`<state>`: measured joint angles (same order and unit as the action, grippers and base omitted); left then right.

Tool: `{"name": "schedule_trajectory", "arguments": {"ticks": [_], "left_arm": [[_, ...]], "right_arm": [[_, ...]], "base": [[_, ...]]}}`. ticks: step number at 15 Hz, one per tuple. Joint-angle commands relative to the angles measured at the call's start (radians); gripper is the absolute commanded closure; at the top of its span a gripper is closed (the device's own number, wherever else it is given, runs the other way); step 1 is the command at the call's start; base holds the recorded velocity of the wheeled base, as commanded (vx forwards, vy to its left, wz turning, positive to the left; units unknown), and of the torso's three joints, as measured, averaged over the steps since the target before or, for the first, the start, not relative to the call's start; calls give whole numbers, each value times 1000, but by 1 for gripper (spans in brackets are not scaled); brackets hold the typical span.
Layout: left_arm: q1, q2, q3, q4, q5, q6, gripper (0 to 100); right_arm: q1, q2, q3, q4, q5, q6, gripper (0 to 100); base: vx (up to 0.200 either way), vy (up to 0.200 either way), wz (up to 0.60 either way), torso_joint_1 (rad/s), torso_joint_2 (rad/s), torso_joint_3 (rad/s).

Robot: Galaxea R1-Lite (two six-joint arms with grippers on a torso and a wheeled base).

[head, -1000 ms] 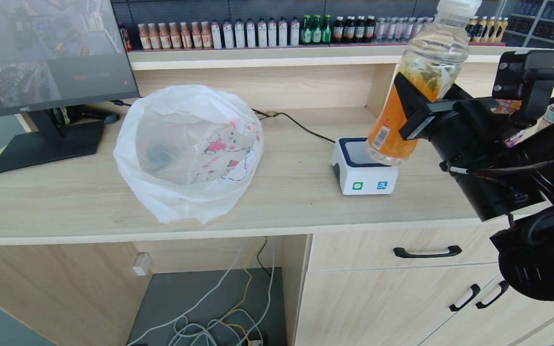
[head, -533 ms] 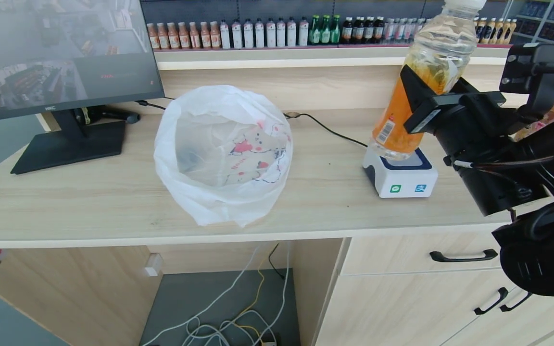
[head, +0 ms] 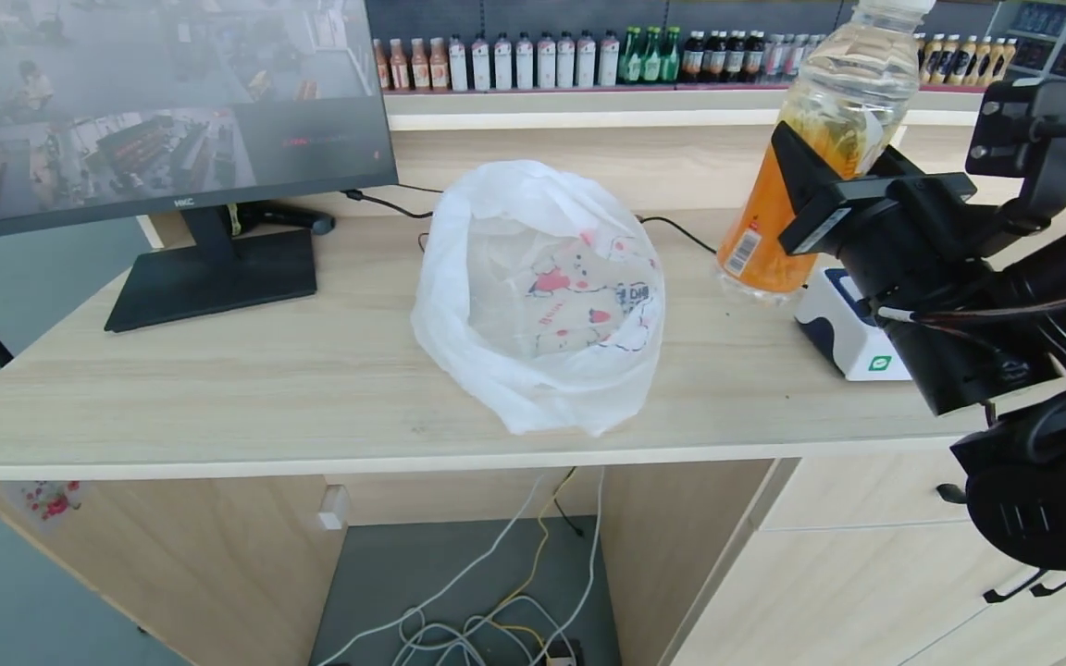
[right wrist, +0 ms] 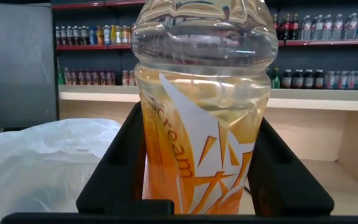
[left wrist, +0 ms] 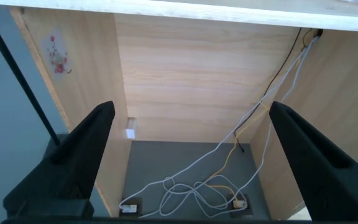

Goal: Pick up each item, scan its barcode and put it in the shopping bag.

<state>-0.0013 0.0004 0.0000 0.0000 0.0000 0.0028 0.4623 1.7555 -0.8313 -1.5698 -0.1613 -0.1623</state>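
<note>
Pretty bright, soft light all round here. The counter (head: 218, 370) is evenly lit, with just a faint, fuzzy-edged shadow tucked under the shopping bag (head: 542, 296) at its 6 o'clock, so the light is coming from above. The bag's thin plastic glows white. There are small glints on the clear top of the bottle (head: 801, 185), and in the right wrist view the drink glows orange against the dark shelves (right wrist: 328, 43). The recess (head: 385, 564) under the counter is a touch dimmer. The head view bends lines near its edges: the counter's front lip bows, and the monitor (head: 154, 102) at 10 o'clock leans.

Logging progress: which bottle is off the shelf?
The clear plastic orange-drink bottle, tilted in the right gripper; the other bottles stand on the back shelf.
</note>
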Motion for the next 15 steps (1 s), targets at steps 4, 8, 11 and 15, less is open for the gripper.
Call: {"name": "schedule_trajectory", "arguments": {"ticks": [4,8,11,15], "left_arm": [[0,0,0,0,0,5,0],[0,0,0,0,0,3,0],[0,0,0,0,0,5,0],[0,0,0,0,0,5,0]], "right_arm": [[6,-5,-22,-1,0,-8,100],[36,13,-29,-1,2,-19,100],[98,51,-31,-1,2,-19,100],[134,84,-68,-1,0,-28,100]], "base": [[0,0,0,0,0,0],[0,0,0,0,0,0],[0,0,0,0,0,0],[0,0,0,0,0,0]]}}
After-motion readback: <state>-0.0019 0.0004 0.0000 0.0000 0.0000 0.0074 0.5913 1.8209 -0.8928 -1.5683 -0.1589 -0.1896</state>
